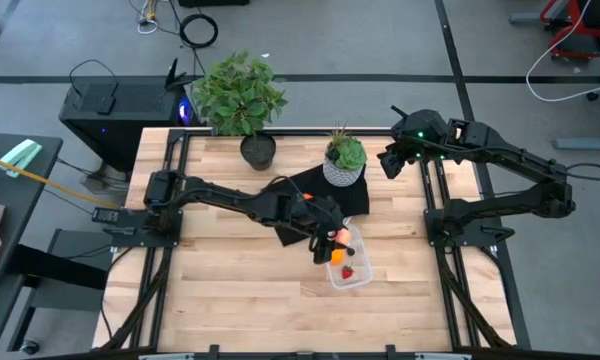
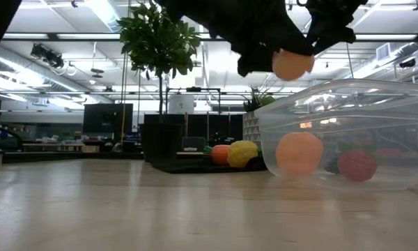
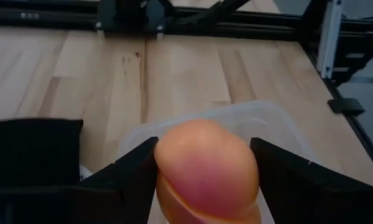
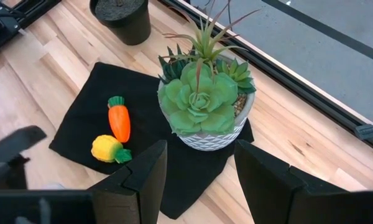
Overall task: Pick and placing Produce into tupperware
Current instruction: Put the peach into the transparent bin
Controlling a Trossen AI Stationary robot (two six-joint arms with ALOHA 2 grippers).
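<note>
The left gripper (image 3: 205,180) pinches the pinkish-orange ball (image 3: 206,168) at 3 and 9 o'clock; it looks light, smooth, apt to roll once dropped into the tupperware (image 2: 345,132).

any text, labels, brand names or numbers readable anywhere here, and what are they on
None can be read.
The tupperware, the peach-coloured ball held in the left gripper, the carrot and the succulent's pot show no print.
Far-off room fixtures in the low view are too small to read.
</note>
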